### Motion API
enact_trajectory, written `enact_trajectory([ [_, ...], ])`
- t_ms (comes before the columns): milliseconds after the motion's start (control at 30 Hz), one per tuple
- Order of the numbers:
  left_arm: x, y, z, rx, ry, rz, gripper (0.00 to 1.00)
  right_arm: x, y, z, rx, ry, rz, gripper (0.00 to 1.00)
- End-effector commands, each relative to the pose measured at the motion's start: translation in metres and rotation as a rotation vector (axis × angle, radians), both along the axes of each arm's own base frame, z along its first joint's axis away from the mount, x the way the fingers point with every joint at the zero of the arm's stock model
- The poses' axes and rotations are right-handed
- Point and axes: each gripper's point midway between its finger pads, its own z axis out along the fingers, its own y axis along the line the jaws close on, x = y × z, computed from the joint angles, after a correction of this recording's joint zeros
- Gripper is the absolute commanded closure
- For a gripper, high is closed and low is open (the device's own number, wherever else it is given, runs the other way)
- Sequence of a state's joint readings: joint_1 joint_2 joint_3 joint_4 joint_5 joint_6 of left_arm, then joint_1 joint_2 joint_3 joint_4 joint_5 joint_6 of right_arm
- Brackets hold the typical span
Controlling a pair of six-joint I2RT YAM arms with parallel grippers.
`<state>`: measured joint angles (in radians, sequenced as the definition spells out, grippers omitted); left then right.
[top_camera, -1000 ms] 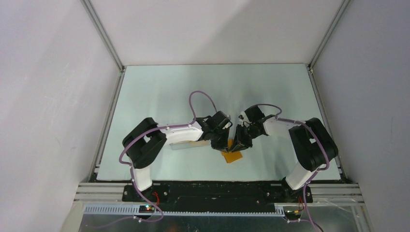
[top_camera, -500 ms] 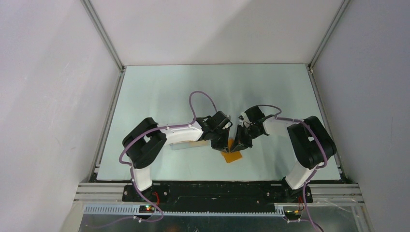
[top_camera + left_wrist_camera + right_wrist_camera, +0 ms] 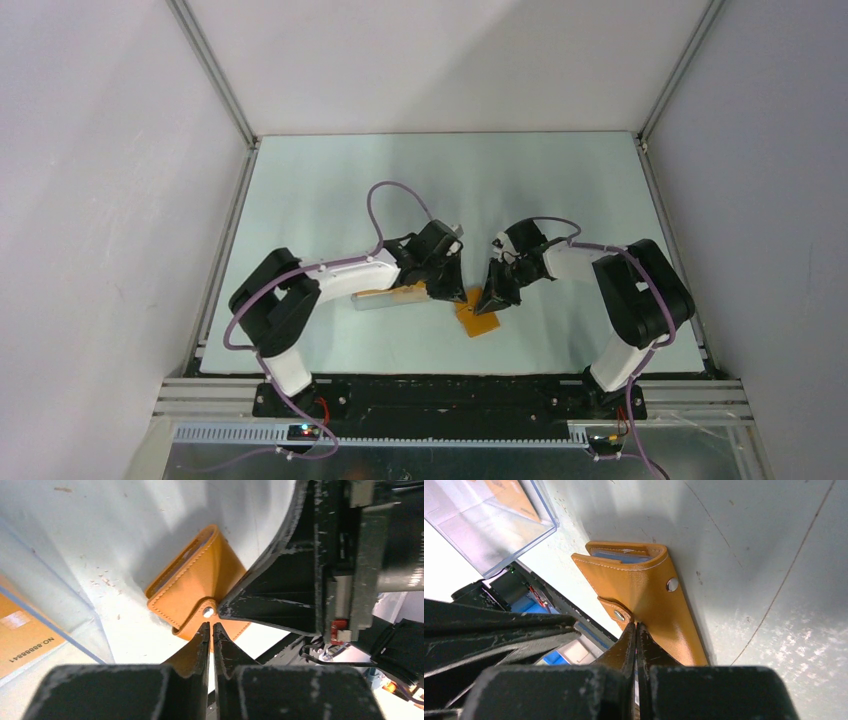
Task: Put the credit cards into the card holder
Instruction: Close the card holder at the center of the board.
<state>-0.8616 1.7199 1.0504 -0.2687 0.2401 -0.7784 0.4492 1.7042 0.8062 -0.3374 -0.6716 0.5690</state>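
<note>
Card holder (image 3: 649,595) lies folded on the desk (image 3: 774,555); right claw (image 3: 636,626), pressed together, touches it by the snap tab (image 3: 616,611), left claw (image 3: 210,626) also shut alongside.

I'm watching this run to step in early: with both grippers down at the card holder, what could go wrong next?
1. The left gripper and right gripper meet tip to tip at the strap of the card holder, so they could collide.
2. The right jaws are shut at the holder's edge. The loose, folded holder might slide on the table instead of opening.
</note>
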Motion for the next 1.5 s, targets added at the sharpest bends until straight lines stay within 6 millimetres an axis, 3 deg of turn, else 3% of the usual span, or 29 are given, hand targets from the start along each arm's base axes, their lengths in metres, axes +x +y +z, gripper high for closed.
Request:
enact_trajectory([
  [0,0.003,0.001,-0.011,0.019,0.001,0.017,0.91,0.010,-0.006,-0.021,-0.084,-0.057,-0.005,1.00],
  [400,-0.008,-0.012,-0.034,0.053,0.043,-0.033,0.97,0.012,-0.002,-0.013,-0.055,-0.063,-0.017,0.97],
  [533,-0.008,-0.013,-0.034,0.053,0.042,-0.032,1.00,0.011,0.001,-0.011,-0.028,-0.056,-0.018,0.91],
  [700,-0.010,-0.013,-0.034,0.055,0.041,-0.036,1.00,0.010,0.000,-0.011,-0.016,-0.054,-0.030,0.77],
  [800,-0.011,-0.014,-0.037,0.059,0.048,-0.040,1.00,0.011,0.000,-0.011,-0.010,-0.050,-0.034,0.76],
  [1467,-0.024,-0.002,-0.050,0.209,0.077,-0.031,1.00,0.009,-0.013,-0.048,-0.228,-0.045,-0.036,0.92],
])
